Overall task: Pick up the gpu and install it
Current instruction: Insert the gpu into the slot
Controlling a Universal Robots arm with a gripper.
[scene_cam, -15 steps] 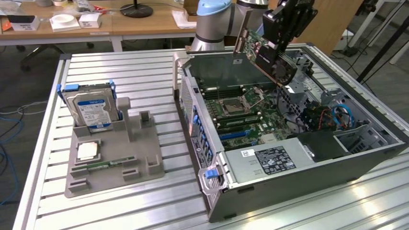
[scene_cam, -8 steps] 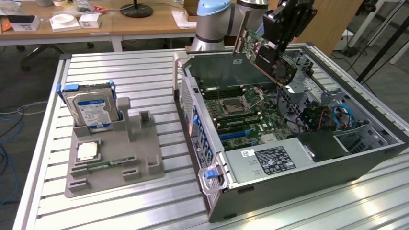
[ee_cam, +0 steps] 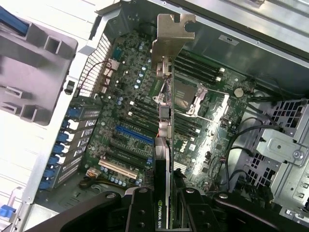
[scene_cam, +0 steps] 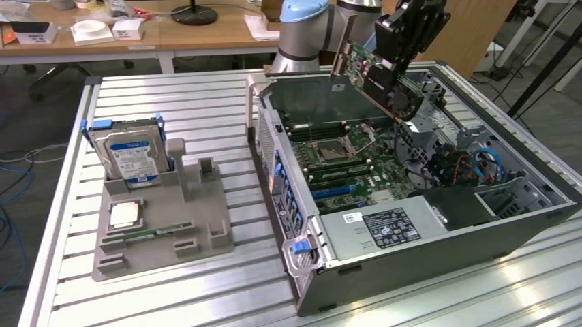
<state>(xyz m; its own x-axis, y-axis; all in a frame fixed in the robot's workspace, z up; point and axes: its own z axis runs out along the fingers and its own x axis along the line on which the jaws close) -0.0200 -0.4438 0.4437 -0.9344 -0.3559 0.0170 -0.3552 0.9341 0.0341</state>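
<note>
Closest to the exterior view, slatted metal table (scene_cam: 182,300), running back toward wooden desks (scene_cam: 209,37) with white boxes and papers at the room's far side. On the table toward the exterior view's right, open case (scene_cam: 272,170) lying on its side, motherboard (scene_cam: 350,170) facing up. Behind the case, grey-and-blue arm (scene_cam: 304,27). Toward the exterior view's left, well apart from the case, grey tray (scene_cam: 195,204).

Inside the case at the near end, power supply (scene_cam: 382,228). Toward the exterior view's right, metal drive cage (scene_cam: 509,197) and blue cables (scene_cam: 486,163).

Held in the air over the case's far end, tilted, gpu (scene_cam: 369,71), not seated in any slot. Clamped narrow on it, gripper (scene_cam: 400,68). From the wrist view, edge-on gpu (ee_cam: 165,145) with silver bracket (ee_cam: 171,34) at its far end, hanging over the motherboard beside the open socket (ee_cam: 188,99) and near a blue slot (ee_cam: 135,135). Black fingers (ee_cam: 140,208) pressing on both faces.

Upright in the tray's far pocket, hard drive (scene_cam: 132,153) with blue rails. Flat in front of it, CPU (scene_cam: 125,214). Just nearer, memory stick (scene_cam: 146,235) in its groove.

Between gpu and slots, open air. Close around that space, case walls, cage and cables.
</note>
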